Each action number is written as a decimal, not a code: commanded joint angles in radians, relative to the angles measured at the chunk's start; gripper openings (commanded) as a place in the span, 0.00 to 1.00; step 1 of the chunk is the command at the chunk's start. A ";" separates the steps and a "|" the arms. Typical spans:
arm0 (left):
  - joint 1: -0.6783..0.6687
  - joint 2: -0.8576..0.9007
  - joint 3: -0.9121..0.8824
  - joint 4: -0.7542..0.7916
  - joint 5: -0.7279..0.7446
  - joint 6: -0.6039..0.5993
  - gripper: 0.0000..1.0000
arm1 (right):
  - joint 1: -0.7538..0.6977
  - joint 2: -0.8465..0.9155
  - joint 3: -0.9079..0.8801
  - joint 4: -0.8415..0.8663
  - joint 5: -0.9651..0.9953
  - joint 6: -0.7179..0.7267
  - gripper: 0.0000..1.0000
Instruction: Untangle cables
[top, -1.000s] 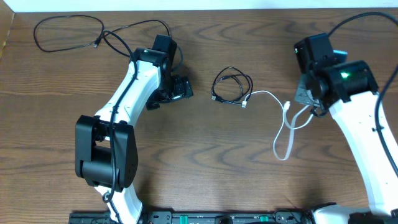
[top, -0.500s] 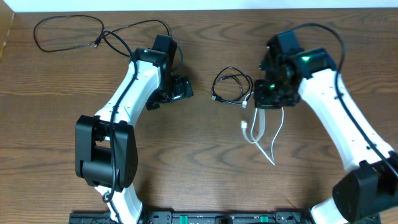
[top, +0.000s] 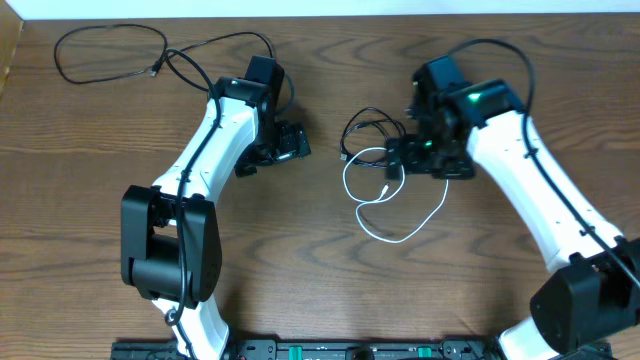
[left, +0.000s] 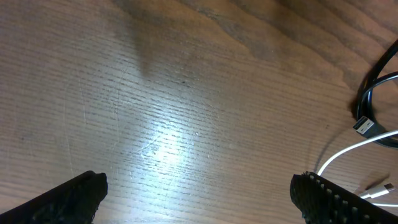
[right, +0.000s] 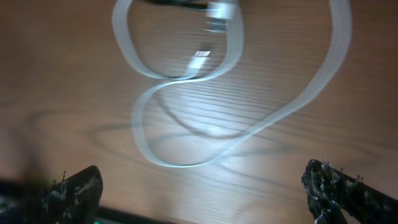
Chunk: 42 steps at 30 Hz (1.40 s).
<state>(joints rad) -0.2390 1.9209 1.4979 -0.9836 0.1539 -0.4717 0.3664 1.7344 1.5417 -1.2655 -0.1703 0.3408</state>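
Observation:
A white cable (top: 400, 238) lies in a loose loop on the table at centre, its plug ends beside a small coil of black cable (top: 360, 122). My right gripper (top: 400, 156) hovers over the loop's upper edge, open with nothing between its fingers. The right wrist view shows the white cable (right: 186, 163) blurred, just ahead of the open right gripper (right: 202, 193). My left gripper (top: 298, 142) stands open left of the coil. In the left wrist view this open gripper (left: 199, 199) has the black cable (left: 367, 106) and white cable (left: 348, 152) off to its right. Another black cable (top: 152, 71) lies at the far left.
A thicker black arm cable (top: 215, 42) arcs from the left arm near the far-left cable. The right arm's own cable (top: 500, 48) loops above its wrist. The table's back edge (top: 320, 14) runs along the top.
My right gripper swung left from the table's right side with the white cable, then opened. The white cable now lies free in a loop by the black coil. The left arm stayed still.

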 joint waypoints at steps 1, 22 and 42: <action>0.001 -0.010 -0.005 -0.002 -0.009 -0.002 1.00 | -0.068 0.006 0.000 -0.053 0.133 0.029 0.99; 0.001 -0.010 -0.005 -0.002 -0.009 -0.001 1.00 | 0.014 0.007 -0.509 0.332 -0.049 0.454 0.96; 0.001 -0.010 -0.005 -0.002 -0.009 -0.002 1.00 | 0.089 0.007 -0.609 0.465 0.114 0.616 0.15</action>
<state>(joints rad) -0.2394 1.9209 1.4979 -0.9840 0.1539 -0.4713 0.4530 1.7370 0.9421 -0.8043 -0.1070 0.9459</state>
